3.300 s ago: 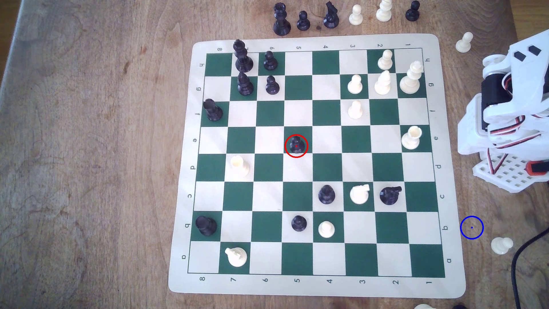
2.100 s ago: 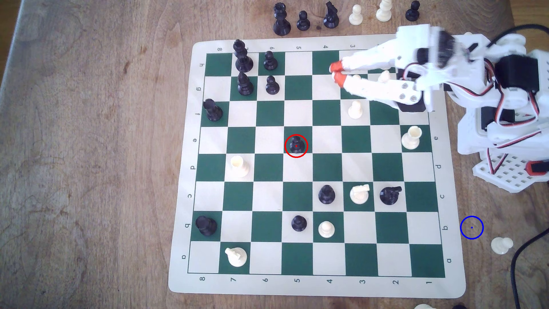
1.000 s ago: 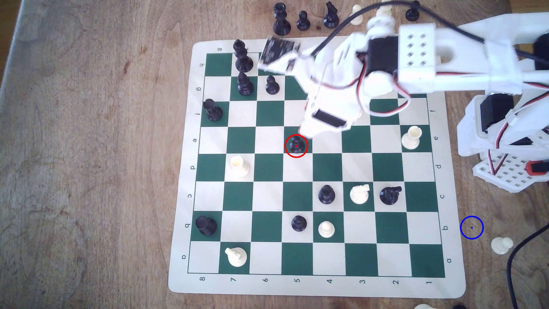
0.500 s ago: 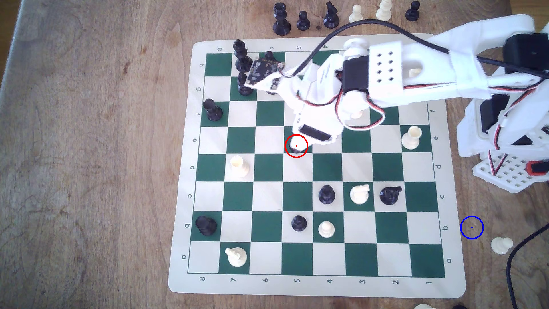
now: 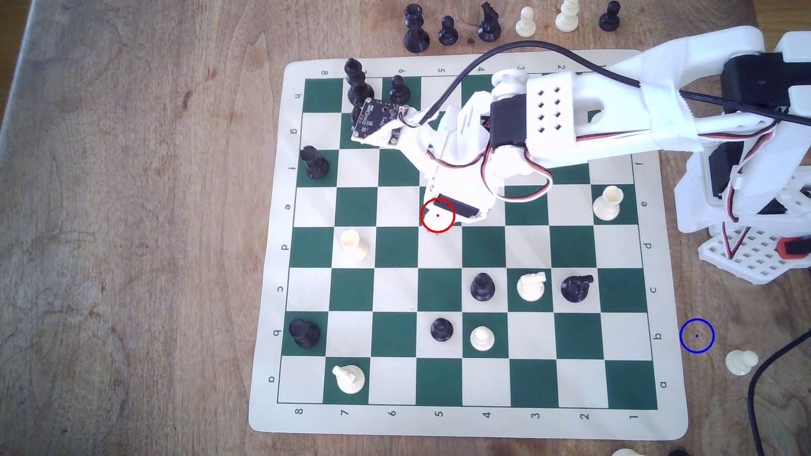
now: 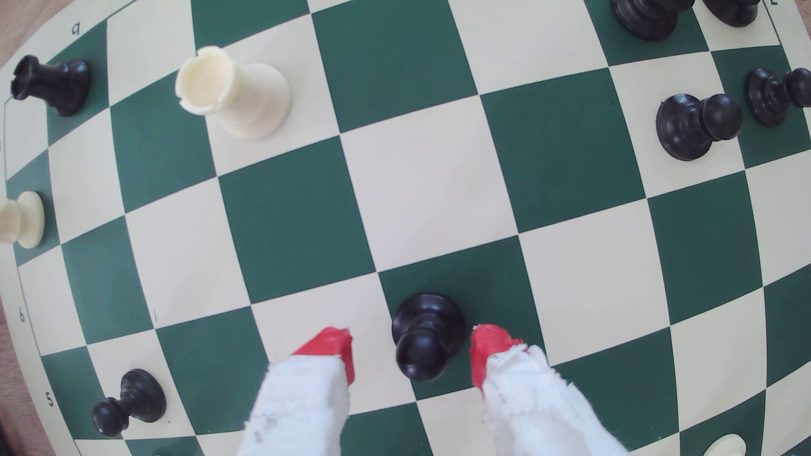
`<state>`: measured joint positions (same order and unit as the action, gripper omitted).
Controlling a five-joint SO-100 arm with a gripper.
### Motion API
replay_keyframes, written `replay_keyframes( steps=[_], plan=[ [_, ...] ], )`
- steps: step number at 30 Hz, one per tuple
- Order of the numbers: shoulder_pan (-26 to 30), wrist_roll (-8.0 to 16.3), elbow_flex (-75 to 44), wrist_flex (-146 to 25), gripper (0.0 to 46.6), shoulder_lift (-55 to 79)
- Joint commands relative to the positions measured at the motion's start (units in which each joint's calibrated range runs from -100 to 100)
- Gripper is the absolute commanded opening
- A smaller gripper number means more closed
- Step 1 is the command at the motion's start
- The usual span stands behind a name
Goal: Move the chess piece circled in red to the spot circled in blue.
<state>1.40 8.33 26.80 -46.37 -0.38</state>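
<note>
The gripper (image 6: pixel 412 355) stands spread, red fingertips (image 6: pixel 333 346) flanking the black pawn (image 6: pixel 428 335) without apparent contact, though one gap is hard to judge. The pawn stands upright on a green square. The blue ring (image 5: pixel 697 336) lies off-board at four o'clock, well apart.

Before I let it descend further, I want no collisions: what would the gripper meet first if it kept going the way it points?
Probably the black pawn: it stands between the open gripper fingertips, on the green square under them. Depth is uncertain.
</note>
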Motion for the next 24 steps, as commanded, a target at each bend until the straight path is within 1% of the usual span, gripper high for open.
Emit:
replay_keyframes(
  steps=[1,11,21,24],
  plan=[
    [-0.03,-0.24,-5.22,0.76,14.8,-0.30],
    [0.36,-0.24,-6.03,0.76,13.3,1.57],
    [0.83,-0.83,-6.03,-0.47,6.6,1.48],
    [1.06,-0.93,-6.13,-0.64,5.4,1.23]
  ],
)
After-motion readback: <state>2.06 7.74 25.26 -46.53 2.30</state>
